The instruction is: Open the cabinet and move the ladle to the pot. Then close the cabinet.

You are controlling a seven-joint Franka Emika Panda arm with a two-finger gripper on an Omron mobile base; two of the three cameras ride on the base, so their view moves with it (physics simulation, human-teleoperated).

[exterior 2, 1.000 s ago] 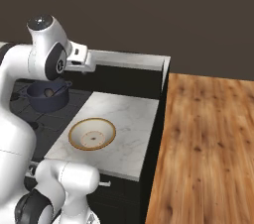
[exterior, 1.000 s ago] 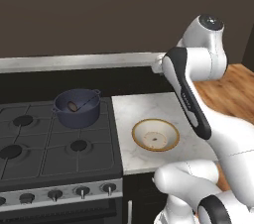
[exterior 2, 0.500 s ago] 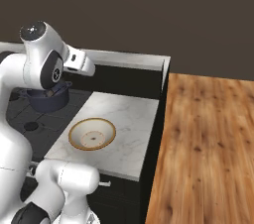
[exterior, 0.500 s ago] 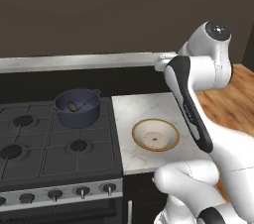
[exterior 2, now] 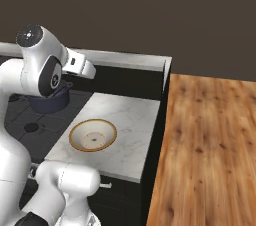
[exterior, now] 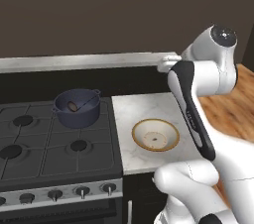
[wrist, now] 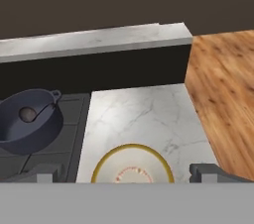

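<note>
Jaws (wrist: pixel 126 174) apart, empty, tips flanking cream bowl (wrist: pixel 132 164) on marble counter (wrist: pixel 149 114). Ladle (exterior: pixel 81 104) already inside pot (exterior: pixel 77 107) on stove (exterior: pixel 44 141), left of and beyond jaws. Judged step: transfer done, cabinet closing left. Next move calls for lifting hand toward upper cabinet door, out of frame.
</note>
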